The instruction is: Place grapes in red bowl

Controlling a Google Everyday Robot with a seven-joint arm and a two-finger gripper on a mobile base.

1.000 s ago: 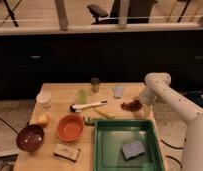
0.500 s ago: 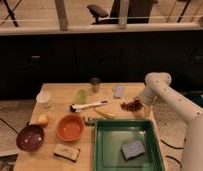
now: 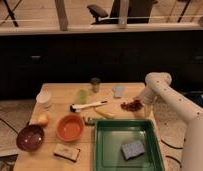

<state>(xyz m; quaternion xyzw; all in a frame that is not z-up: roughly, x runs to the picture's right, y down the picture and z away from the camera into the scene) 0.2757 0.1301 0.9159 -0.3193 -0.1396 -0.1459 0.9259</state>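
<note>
The grapes (image 3: 128,105), a small dark reddish cluster, lie on the wooden table (image 3: 60,94) near its right edge. My gripper (image 3: 139,103) hangs at the end of the white arm (image 3: 165,92), low over the table and right against the right side of the grapes, open. Nothing is lifted. The red bowl (image 3: 70,128), orange-red and empty, stands on the left half of the table, well away from the gripper.
A dark maroon bowl (image 3: 30,137) sits at the front left. A green tray (image 3: 110,150) holding a sponge (image 3: 133,149) fills the front right. A white-handled brush (image 3: 87,106) and a green cup (image 3: 82,96) stand mid-table, a jar (image 3: 95,84) at the back edge and a white cup (image 3: 44,98) at the back left.
</note>
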